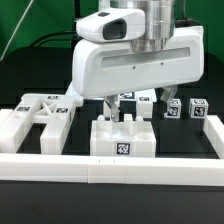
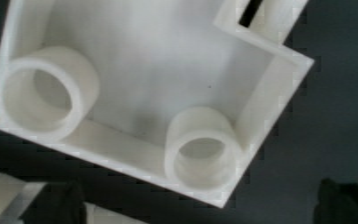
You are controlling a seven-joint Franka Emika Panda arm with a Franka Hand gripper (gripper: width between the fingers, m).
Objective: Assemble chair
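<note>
A white chair part (image 2: 158, 90) fills the wrist view; it is a flat recessed piece with two round sockets (image 2: 202, 150). In the exterior view it is the blocky white part (image 1: 122, 138) with a tag on its front, at the table's middle front. My gripper (image 1: 120, 112) hangs just above it under the big white robot housing. In the wrist view my gripper (image 2: 197, 208) is open, its dark fingertips (image 2: 51, 205) set wide apart, with only the part's corner below the gap. A slotted white panel (image 1: 40, 115) lies at the exterior view's left. Tagged small white parts (image 1: 186, 109) stand at the right.
A long plain white border rail (image 1: 110, 166) runs along the front, and another (image 1: 212, 135) runs along the exterior view's right. More tagged white parts (image 1: 135, 99) sit behind the gripper, partly hidden by the housing. Dark table shows around the parts.
</note>
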